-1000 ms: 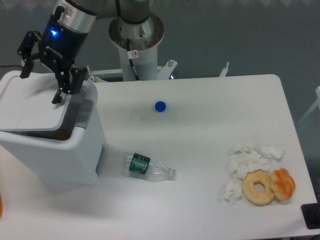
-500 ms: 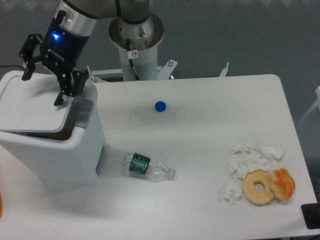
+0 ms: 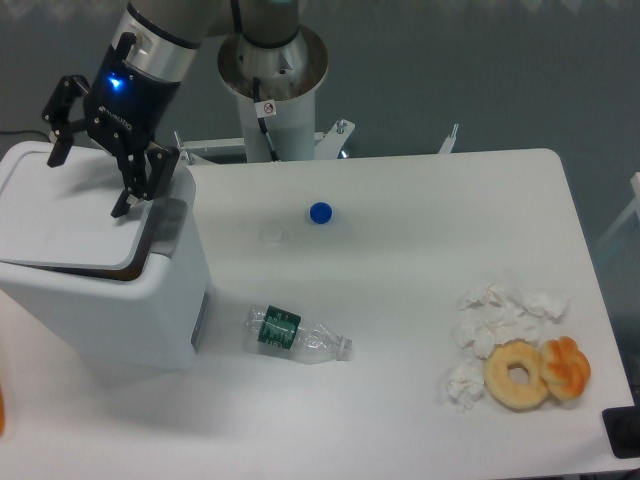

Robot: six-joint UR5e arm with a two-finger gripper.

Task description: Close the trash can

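A: What worries you here?

B: The lid (image 3: 70, 215) looks nearly down on the bin (image 3: 110, 290), but a dark gap shows along its front edge, so I judge it is not fully seated. If the gripper (image 3: 88, 160) presses off-centre, near the right rim, one finger could slip off the lid and catch the grey latch (image 3: 168, 222) or the rim. A hard push could also skid the whole bin, since nothing braces it.

A: Anything else in the way?

B: Not close. The bottle (image 3: 297, 338) lies on the table (image 3: 420, 260) just right of the bin's base; a sliding bin could nudge it. The blue cap (image 3: 320, 212) sits further right, well apart. The tissues (image 3: 495, 320) and the doughnut and bread roll are far to the right of the bin, out of it.

A: Where is the bin relative to the gripper?

B: Directly below it. The bin stands at the table's left end, and the gripper hangs over the back right part of the lid, tilted, fingers pointing down at it.

A: Touching?

B: I cannot tell. The right fingertip (image 3: 122, 208) looks at or just above the lid.

A: And the jaws?

B: Spread wide, holding nothing.
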